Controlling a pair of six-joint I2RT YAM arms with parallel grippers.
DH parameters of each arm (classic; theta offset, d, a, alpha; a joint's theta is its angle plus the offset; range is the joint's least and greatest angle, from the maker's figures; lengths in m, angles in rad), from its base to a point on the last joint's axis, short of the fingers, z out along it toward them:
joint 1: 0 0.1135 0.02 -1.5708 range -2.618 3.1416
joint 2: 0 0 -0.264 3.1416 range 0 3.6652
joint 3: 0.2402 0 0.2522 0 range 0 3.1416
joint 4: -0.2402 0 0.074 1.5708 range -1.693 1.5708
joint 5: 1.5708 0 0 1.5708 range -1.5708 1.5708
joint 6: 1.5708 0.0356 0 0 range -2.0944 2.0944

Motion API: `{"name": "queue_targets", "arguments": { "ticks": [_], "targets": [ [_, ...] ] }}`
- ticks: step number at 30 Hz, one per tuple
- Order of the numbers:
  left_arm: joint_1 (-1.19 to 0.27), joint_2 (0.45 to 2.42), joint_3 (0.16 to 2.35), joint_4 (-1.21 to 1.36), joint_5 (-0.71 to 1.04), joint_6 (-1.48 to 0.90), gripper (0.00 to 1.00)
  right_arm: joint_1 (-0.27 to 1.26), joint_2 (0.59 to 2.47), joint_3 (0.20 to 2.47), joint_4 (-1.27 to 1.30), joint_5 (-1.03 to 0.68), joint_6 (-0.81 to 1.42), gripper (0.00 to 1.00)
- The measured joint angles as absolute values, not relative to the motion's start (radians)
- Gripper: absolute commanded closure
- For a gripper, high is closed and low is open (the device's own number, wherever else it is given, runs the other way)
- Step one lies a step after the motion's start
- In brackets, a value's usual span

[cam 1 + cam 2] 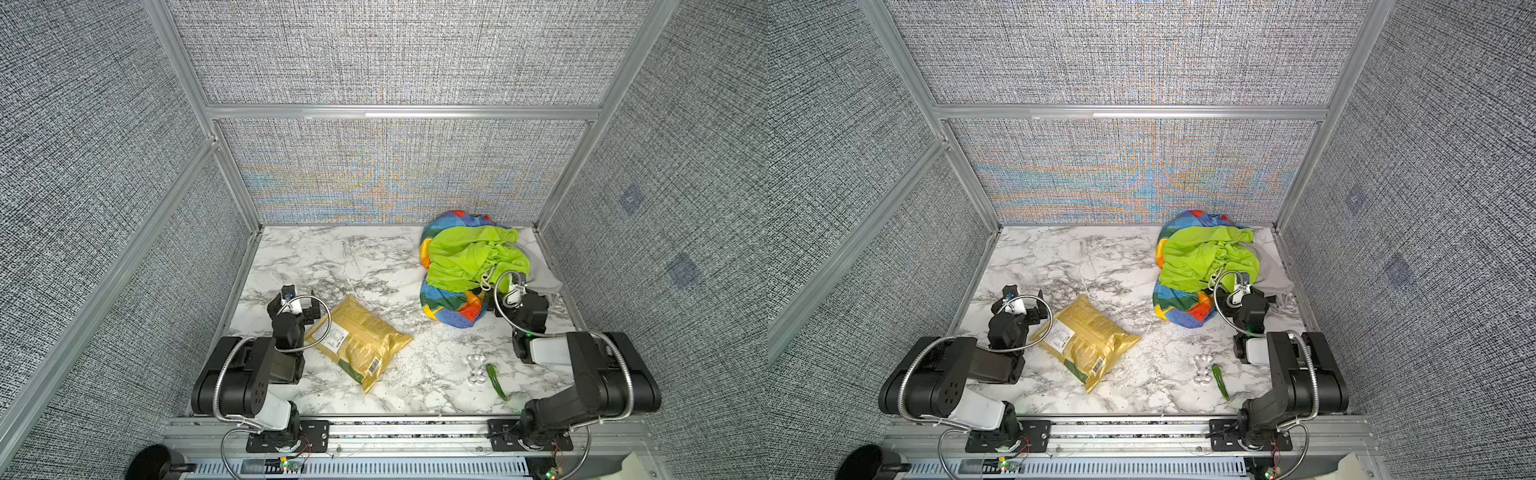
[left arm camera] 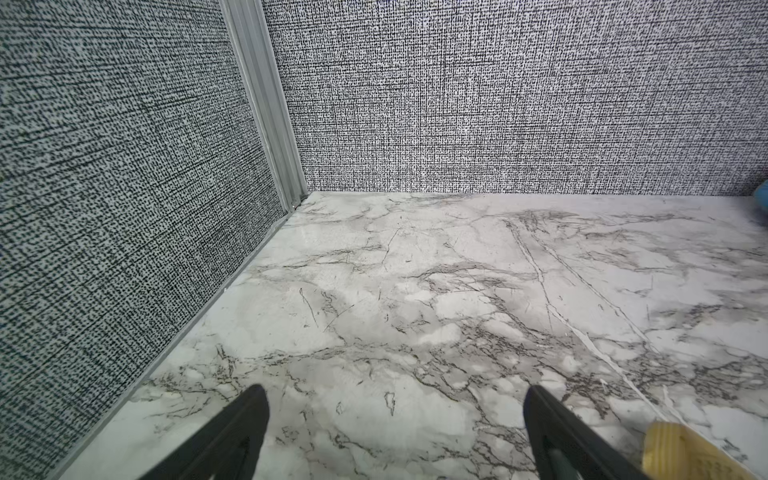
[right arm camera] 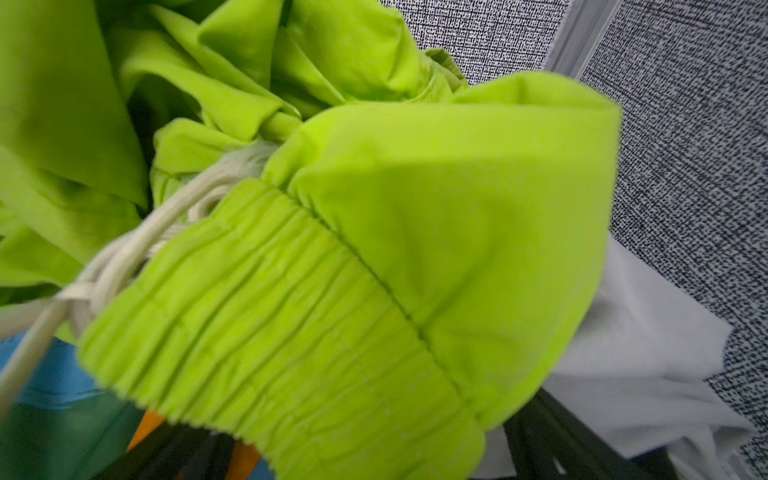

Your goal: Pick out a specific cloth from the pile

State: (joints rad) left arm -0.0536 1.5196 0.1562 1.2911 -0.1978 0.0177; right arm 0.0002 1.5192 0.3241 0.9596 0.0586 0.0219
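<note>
Poised to grab at edge of the pile [image 1: 469,257], right gripper [image 1: 503,300] spread, left gripper [image 2: 397,390] spread well away.
Likely calls for dodging the lime-green cloth [image 3: 374,249] and pinching the rainbow cloth [image 1: 444,303] beneath.

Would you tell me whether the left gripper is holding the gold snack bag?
No, the left gripper stands open over the table, the snack bag beside it.
</note>
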Motion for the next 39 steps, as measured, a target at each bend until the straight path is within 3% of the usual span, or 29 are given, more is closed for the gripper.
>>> {"name": "queue_targets", "arguments": {
  "ticks": [29,34,39],
  "targets": [
    [-0.054,1.517,0.144,1.304,-0.199,0.018,0.01,0.000,1.513,0.312,0.965,0.068,0.023,0.01],
    [-0.071,1.407,0.126,1.280,-0.234,0.018,0.01,0.001,1.390,0.276,0.932,0.117,0.047,0.01],
    [-0.101,1.178,0.224,1.056,-0.279,-0.010,0.01,0.007,1.163,0.275,0.824,0.131,0.060,0.01]
  ]
}}
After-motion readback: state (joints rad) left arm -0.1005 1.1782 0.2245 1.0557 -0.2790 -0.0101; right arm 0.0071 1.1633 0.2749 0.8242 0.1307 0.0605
